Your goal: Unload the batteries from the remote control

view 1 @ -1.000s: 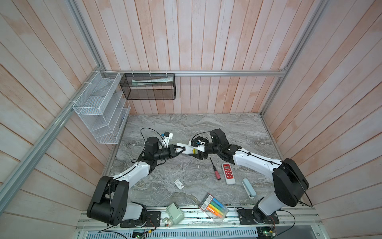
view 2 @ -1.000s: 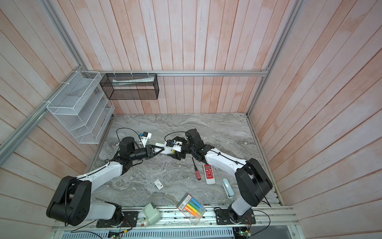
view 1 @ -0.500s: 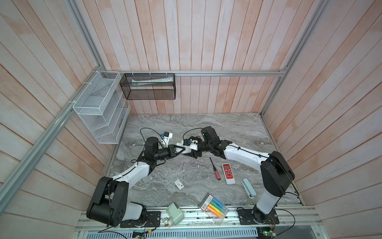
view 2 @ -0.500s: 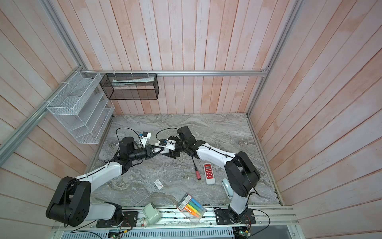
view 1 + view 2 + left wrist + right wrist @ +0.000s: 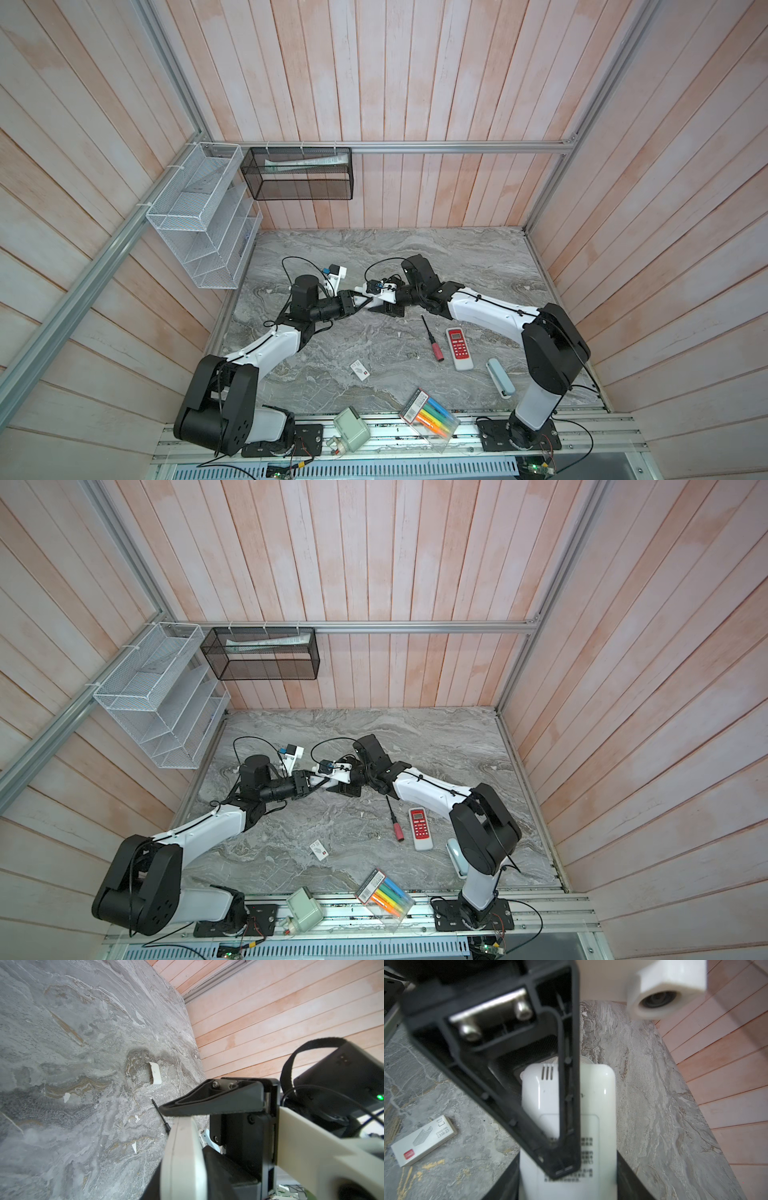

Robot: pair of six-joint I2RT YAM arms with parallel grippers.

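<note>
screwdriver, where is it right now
In both top views the screwdriver lies flat on the table, right of centre, just left of the red-faced remote and apart from it.

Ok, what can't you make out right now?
- Batteries: in no view; a black finger crosses the remote back in the right wrist view.
- Remote's label: blurred there.
- Grip: in both top views a wrist camera mount covers where left gripper and right gripper meet; clamped or not, cannot tell.
</note>
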